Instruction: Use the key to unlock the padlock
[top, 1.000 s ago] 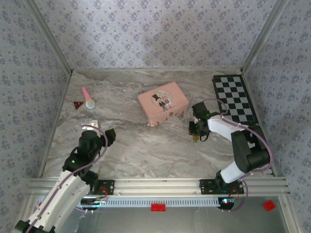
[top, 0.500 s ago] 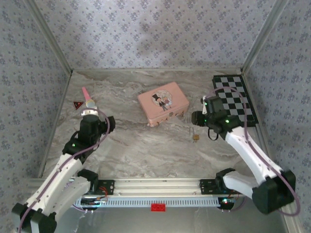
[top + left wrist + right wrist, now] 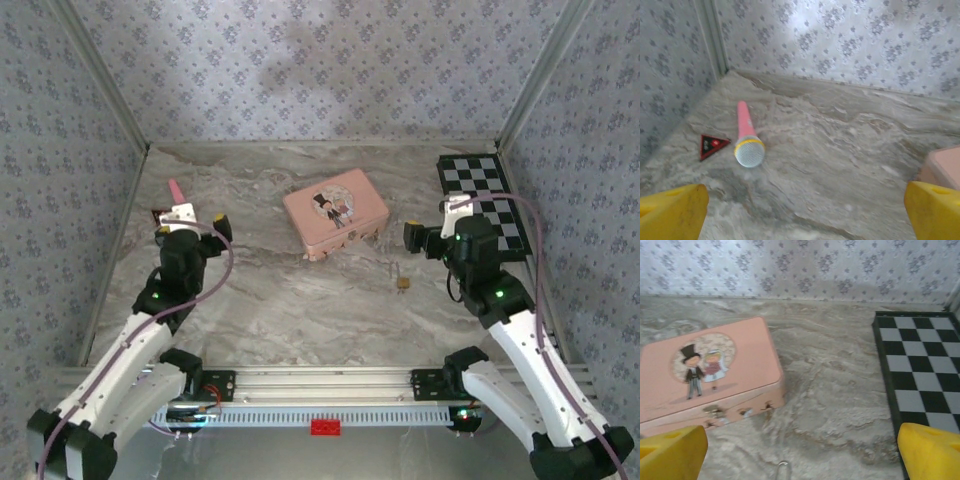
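The tiny brass padlock (image 3: 402, 281) lies on the marble table, in front of the pink tin, with its thin grey shackle (image 3: 783, 469) pointing toward the tin. I cannot make out the key; it is too small to tell apart from the lock. My right gripper (image 3: 432, 222) hangs open to the right of the padlock, apart from it. In the right wrist view its yellow fingertips (image 3: 675, 452) stand wide with the padlock's thin shackle showing on the table between them. My left gripper (image 3: 190, 216) is open at the far left, above the table near the microphone.
The pink tin (image 3: 335, 212) sits mid-table. A black-and-white chessboard (image 3: 483, 201) lies at the far right. A pink toy microphone (image 3: 746, 137) and a red triangle (image 3: 712, 145) lie at the far left. Patterned walls enclose three sides.
The right gripper opened, left the padlock on the table and drew back up and to the right. The left gripper opened wider and moved toward the far left.
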Controlling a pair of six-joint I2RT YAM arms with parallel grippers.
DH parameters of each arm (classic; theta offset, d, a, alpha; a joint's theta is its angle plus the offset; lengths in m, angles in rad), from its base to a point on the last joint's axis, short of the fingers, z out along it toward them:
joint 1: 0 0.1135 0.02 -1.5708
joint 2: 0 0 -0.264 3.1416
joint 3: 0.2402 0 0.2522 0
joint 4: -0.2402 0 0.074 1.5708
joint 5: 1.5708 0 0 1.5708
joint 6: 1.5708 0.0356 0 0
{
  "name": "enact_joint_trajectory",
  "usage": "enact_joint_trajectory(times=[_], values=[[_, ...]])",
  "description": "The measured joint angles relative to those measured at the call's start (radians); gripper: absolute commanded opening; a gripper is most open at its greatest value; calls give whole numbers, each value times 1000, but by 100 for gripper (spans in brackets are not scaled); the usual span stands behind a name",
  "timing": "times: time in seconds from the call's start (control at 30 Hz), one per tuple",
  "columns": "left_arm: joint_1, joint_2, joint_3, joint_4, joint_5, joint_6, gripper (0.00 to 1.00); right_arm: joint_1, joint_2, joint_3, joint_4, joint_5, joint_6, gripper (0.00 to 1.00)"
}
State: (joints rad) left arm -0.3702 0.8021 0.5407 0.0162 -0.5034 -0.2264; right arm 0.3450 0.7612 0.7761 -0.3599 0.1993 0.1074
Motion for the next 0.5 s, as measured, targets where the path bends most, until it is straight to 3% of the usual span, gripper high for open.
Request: enact_joint_trajectory(times=[0.2,0.5], values=[[39,261,-109,215,-74,145,100,-27,59,-216,217,101,-72,99],[215,336,-167,416,69,186,100,-95,233,-330,519,173,-116,99]])
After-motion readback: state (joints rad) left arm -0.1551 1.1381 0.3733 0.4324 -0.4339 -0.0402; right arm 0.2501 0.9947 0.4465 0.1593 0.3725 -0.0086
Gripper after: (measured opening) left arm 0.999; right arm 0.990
